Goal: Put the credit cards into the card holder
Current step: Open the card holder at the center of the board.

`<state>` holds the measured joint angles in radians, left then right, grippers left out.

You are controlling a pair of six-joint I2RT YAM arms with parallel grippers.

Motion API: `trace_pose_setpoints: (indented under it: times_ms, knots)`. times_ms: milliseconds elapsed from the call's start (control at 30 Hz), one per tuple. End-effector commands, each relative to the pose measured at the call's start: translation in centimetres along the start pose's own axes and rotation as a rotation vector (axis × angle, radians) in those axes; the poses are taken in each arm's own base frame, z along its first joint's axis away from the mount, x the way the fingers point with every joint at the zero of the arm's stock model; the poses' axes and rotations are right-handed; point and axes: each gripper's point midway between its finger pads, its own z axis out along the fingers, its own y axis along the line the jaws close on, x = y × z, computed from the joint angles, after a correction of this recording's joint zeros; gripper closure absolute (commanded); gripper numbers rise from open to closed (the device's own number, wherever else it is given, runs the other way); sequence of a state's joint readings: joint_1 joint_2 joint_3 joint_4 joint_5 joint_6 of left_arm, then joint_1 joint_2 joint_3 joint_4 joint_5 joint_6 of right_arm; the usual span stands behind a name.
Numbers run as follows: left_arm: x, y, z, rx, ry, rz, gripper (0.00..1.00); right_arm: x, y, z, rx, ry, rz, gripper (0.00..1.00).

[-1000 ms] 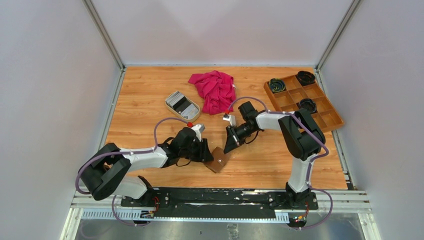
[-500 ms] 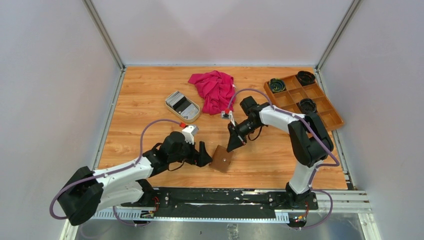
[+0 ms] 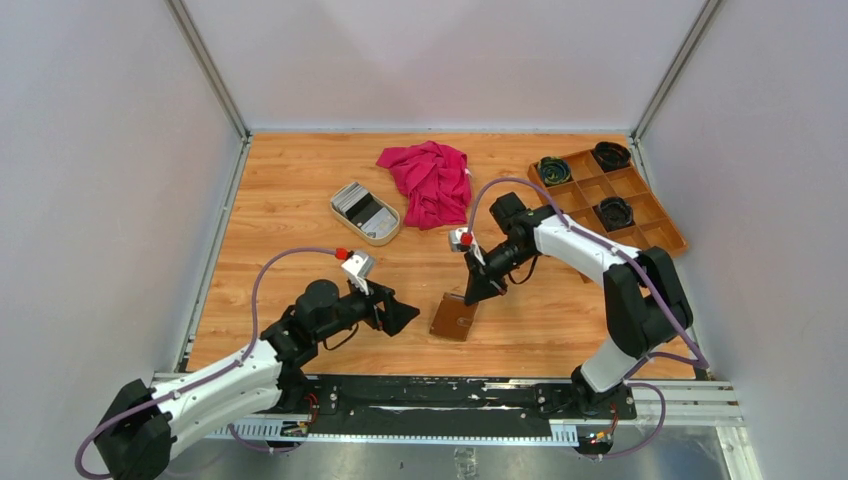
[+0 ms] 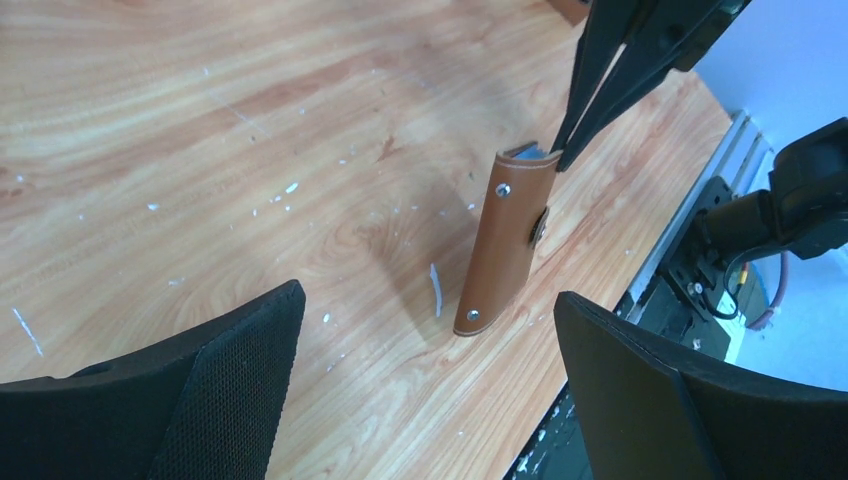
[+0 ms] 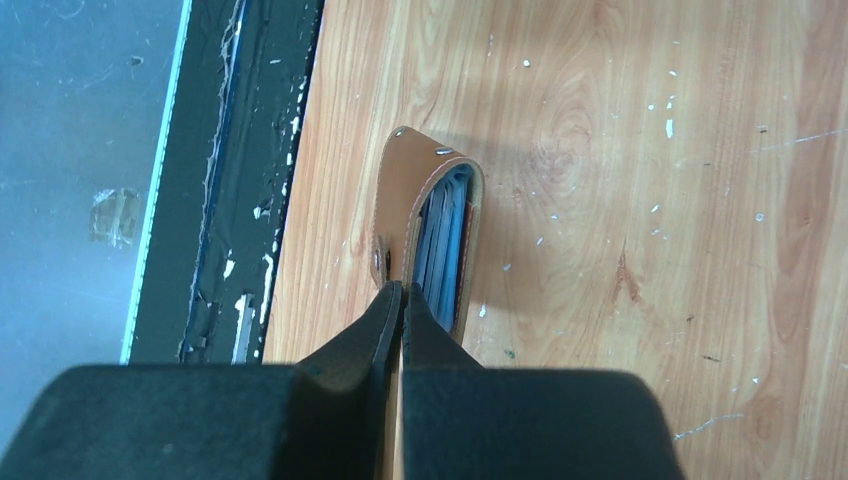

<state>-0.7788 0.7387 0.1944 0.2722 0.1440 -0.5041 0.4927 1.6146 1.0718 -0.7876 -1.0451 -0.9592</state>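
The brown leather card holder stands on edge on the table near the front. My right gripper is shut, pinching the top edge of one leather wall. From the right wrist, the card holder gapes open with grey-blue cards inside. My left gripper is open and empty a short way left of the holder. In the left wrist view the card holder stands upright beyond the wide-apart fingers. More credit cards lie in a beige oval dish.
A red cloth lies bunched at the back centre. A wooden compartment tray with black round items sits at the back right. The black base rail runs just in front of the holder.
My left gripper has opened, let go of the card holder and moved up. My right gripper, still shut, has shifted slightly right with the holder, which now stands more upright.
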Motion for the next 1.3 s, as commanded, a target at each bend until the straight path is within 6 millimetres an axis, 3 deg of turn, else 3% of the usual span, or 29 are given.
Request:
trace_pose_setpoints:
  times_ms: [0,267,533,1000,1100,1267]
  knots:
    - [-1.3,-0.8,-0.4,0.054,-0.09,0.063,0.0,0.7,1.2,-0.3,-0.036,0.014,-0.065,1.0]
    - [-0.1,-3.1,0.0,0.215,-0.047,0.11,0.0,0.5,1.9,-0.6,-0.048,0.011,-0.113,1.0]
    - [0.5,-3.8,1.3,0.281,-0.023,0.214,0.0,0.5,2.2,-0.7,-0.059,0.01,-0.132,1.0]
    - [2.6,-7.6,6.9,0.435,0.087,0.151,0.0,0.1,2.7,-0.8,-0.07,-0.004,-0.151,1.0]
    - [3.6,-7.9,7.9,0.44,0.13,0.127,0.05,0.0,2.7,-0.9,-0.068,-0.005,-0.149,1.0]
    - [4.5,-8.5,8.8,0.471,0.169,0.09,0.31,0.0,2.7,-0.9,-0.068,-0.006,-0.151,1.0]
